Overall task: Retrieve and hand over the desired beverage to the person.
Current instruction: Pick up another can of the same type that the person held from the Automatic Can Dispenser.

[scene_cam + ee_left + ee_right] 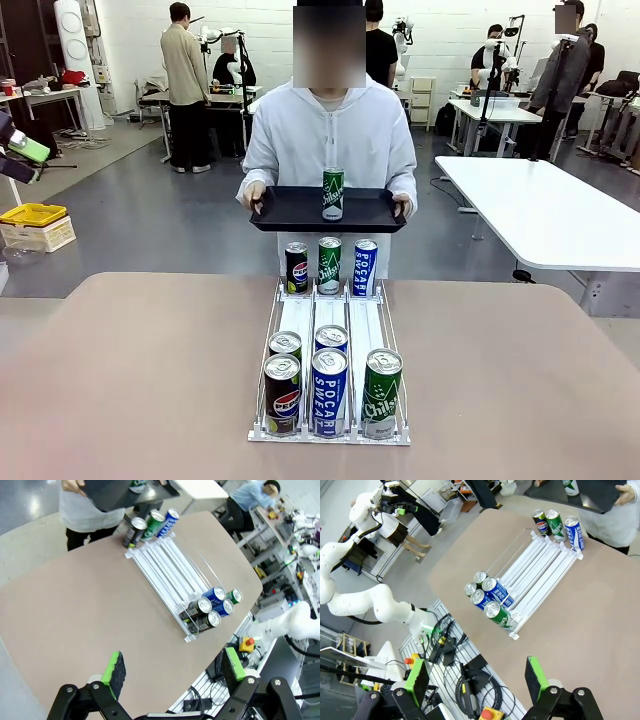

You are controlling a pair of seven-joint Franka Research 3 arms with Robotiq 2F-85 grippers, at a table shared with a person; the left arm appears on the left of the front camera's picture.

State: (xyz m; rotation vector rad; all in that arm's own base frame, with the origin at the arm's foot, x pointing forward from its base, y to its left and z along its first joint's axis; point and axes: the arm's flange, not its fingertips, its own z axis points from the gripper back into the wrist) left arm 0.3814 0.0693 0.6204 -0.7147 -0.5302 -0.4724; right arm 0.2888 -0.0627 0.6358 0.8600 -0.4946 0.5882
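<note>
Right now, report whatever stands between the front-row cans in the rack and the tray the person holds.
Three upright cans at the rack's far end, Pepsi, Chilsung and Pocari Sweat, stand just below the black tray's near edge. A green Chilsung can already stands mid-tray. Higher up, nothing visible blocks the way.

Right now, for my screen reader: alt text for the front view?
A person in a white hooded jacket holds a black plastic tray carrying one upright green drink can. A clear three-lane rack on the tan table holds eight more cans.
</note>
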